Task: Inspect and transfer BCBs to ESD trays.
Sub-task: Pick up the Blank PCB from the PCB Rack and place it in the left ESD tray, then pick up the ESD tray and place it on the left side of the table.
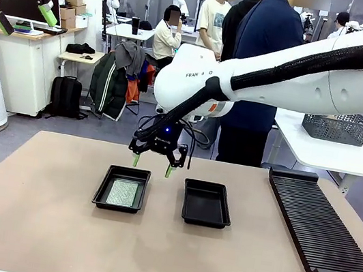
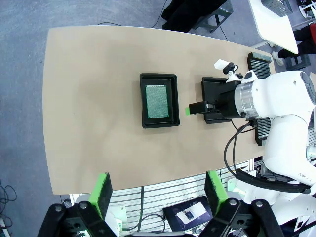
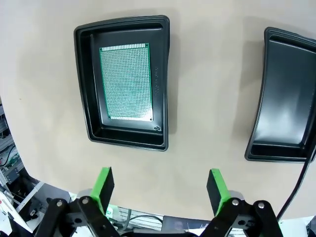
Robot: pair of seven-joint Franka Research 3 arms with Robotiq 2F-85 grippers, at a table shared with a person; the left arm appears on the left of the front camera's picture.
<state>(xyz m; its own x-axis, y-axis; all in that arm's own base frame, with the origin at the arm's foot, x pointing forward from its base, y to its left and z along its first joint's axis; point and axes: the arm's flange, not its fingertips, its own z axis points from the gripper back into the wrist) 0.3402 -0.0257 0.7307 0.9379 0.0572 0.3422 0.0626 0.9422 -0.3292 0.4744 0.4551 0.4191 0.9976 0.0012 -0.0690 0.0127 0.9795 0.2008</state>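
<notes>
Right gripper (image 1: 153, 164) spread wide, nothing held, hovering above the table. Just beneath one fingertip is the far rim of the loaded ESD tray (image 1: 99, 196), with one BCB (image 1: 122, 193) flat inside. The empty ESD tray (image 1: 207, 203) sits just past the other fingertip. Left gripper (image 1: 26, 18) also spread, empty, raised high, well apart.

BCB (image 1: 122, 193) in left tray (image 1: 100, 195) (second tray (image 1: 207, 203) beside, rack (image 1: 322, 231) rightward)
</notes>
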